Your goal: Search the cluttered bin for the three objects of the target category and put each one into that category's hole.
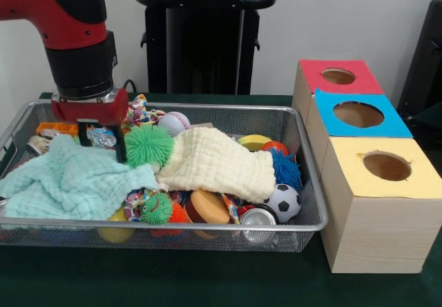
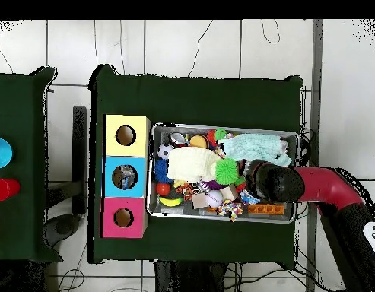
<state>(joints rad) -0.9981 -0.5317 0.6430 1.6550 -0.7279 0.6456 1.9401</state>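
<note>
The wire mesh bin (image 1: 166, 225) is full of toys and cloths; it also shows in the overhead view (image 2: 220, 127). My gripper (image 1: 101, 141) is down in the bin's back left corner. It is open, one finger on each side of a crinkly see-through plastic bottle (image 1: 103, 137) with bluish bits. I cannot tell whether the fingers touch it. In the overhead view the arm's head (image 2: 266, 181) hides the gripper, but the bottle shows beside it. No other such bottle shows. The blue-panelled hole (image 1: 358, 114) is the middle one of the wooden box right of the bin, also seen from overhead (image 2: 125, 177).
A teal cloth (image 1: 69, 179) and a cream cloth (image 1: 217, 162) cover much of the bin. A green spiky ball (image 1: 148, 146), a baseball (image 1: 174, 122), a soccer ball (image 1: 283, 202) and a metal can (image 1: 257, 219) lie around them. Red hole (image 1: 338, 76) and yellow hole (image 1: 387, 165) flank the blue one.
</note>
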